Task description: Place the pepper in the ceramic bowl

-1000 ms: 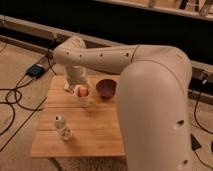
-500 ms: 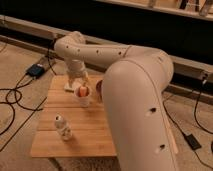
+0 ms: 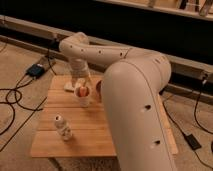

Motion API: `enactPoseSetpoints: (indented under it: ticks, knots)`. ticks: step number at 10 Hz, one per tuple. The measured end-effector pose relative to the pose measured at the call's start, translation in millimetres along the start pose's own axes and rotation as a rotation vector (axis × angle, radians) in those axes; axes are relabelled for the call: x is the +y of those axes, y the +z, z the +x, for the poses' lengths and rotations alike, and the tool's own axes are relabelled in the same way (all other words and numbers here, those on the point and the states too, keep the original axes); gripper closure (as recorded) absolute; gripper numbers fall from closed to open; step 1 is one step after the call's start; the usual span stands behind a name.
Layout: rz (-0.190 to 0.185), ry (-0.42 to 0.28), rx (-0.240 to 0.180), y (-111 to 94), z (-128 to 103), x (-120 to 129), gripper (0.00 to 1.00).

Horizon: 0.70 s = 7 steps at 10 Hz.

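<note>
Gripper hangs low over the white cup, presumably to lift the pepper at its mouth; not clasped, jaws part open; ceramic bowl just beside, half-hidden behind arm.

A low wooden slatted table stands on a pale speckled floor. Behind it runs a dark wall. Black cables trail across the floor to a small dark box. The light is dim and warm.
</note>
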Motion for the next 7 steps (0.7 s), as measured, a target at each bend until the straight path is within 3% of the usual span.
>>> enactPoseSetpoints:
  ticks: [7]
  knots:
    - [-0.008, -0.004, 0.032, 24.8, -2.4, 9.2, 0.35]
